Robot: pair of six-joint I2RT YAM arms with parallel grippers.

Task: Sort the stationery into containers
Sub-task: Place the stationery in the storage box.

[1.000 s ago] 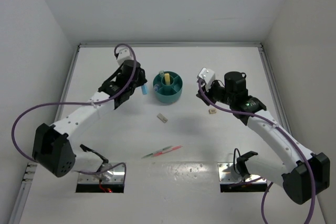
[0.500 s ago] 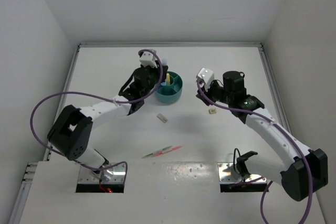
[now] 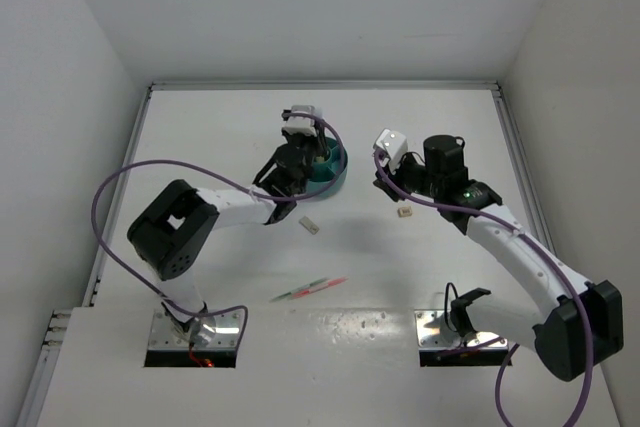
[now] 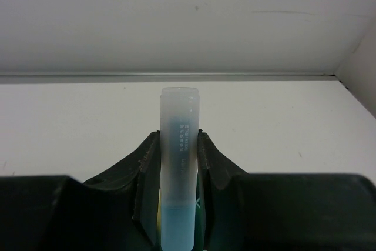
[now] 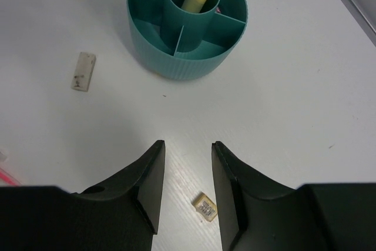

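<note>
Left gripper's (image 4: 179, 145) blue marker (image 4: 178, 180) over bowl (image 5: 182, 66)

White matte table (image 3: 400, 267) under both my tools, a few faint specks on it. Straight ahead of my left gripper (image 4: 179, 139) the table stops at a thin metal strip (image 4: 88, 75), with the plain white back wall (image 4: 176, 16) above that. White left wall (image 3: 60, 97) off its left side, white right wall (image 3: 585, 97) off the right of my right gripper (image 5: 187, 145). Light flat and even, shadows soft.
</note>
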